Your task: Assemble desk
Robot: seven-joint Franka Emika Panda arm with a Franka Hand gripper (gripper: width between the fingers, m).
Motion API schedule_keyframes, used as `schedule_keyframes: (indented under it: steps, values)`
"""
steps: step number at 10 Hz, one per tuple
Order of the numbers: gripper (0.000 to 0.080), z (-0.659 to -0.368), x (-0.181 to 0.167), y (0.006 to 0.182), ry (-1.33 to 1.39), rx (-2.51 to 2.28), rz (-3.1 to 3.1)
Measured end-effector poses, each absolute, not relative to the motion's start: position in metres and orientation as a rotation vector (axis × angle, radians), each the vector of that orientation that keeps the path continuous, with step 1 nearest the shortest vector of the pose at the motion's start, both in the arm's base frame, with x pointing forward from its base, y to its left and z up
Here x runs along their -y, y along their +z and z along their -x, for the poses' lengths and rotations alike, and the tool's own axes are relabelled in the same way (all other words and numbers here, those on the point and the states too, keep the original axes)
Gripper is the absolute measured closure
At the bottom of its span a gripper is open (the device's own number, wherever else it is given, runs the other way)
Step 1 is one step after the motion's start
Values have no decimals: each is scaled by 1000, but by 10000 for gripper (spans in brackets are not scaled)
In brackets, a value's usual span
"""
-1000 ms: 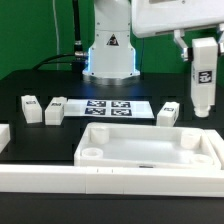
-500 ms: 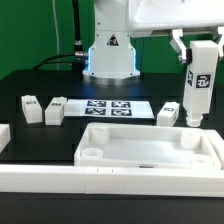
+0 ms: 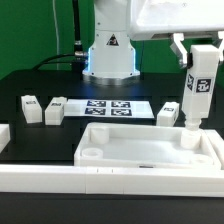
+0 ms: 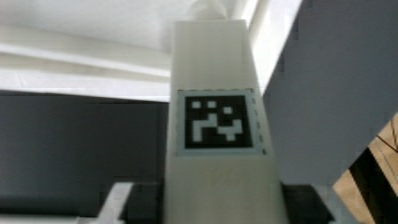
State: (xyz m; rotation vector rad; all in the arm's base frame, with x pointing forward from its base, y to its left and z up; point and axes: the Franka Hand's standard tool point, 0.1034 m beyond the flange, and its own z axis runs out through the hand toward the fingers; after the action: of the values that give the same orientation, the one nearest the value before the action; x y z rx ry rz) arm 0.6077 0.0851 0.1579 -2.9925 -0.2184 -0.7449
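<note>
The gripper [image 3: 199, 52] is pinched on the upper part of one white leg [image 3: 200, 88] and holds it upright, with its tag facing the exterior view. That posture suits lowering the leg end-first into a socket. The leg hangs over the far corner of the tabletop [image 3: 140, 129] at the exterior view's right, where a round recess sits. Its lower end is just at the rim there, though whether it touches cannot be told. The wrist view is filled by the same leg [image 4: 222, 140], so the grip looks centred across its width. The tabletop lies open side up, which keeps its sockets reachable from above. Three other legs [image 3: 55, 109] wait on the black table [image 3: 40, 70] beside the marker board [image 3: 110, 108].
</note>
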Motion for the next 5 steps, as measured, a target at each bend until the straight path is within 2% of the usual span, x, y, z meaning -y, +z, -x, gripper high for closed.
schedule_keyframes:
  steps: [2, 5]
  values:
    - [509, -633, -80, 159, -792, 362, 2998]
    - [509, -630, -82, 157, -785, 358, 2997]
